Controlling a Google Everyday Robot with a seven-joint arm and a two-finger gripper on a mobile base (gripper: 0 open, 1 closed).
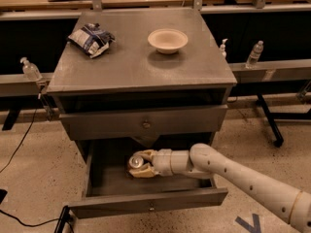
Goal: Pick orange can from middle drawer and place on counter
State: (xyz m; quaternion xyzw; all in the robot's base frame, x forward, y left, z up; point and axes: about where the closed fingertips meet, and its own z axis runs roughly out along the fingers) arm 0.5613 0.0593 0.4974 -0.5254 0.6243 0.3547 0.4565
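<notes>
The orange can (136,162) shows its silver lid inside the open middle drawer (148,203), which is pulled out at the bottom of the grey cabinet. My gripper (137,163) reaches into the drawer from the right. Its cream fingers (146,154) are closed on either side of the can, holding it slightly above the drawer's grey tray, left of centre. The can's sides are mostly hidden by the fingers. The counter (136,64) is the flat grey top of the cabinet, above.
On the counter lie a crumpled chip bag (90,39) at back left and a cream bowl (167,40) at back centre. A closed taller drawer (146,124) overhangs the open one. Clear bottles (256,54) (30,70) stand on side rails. A cable runs along the floor at left.
</notes>
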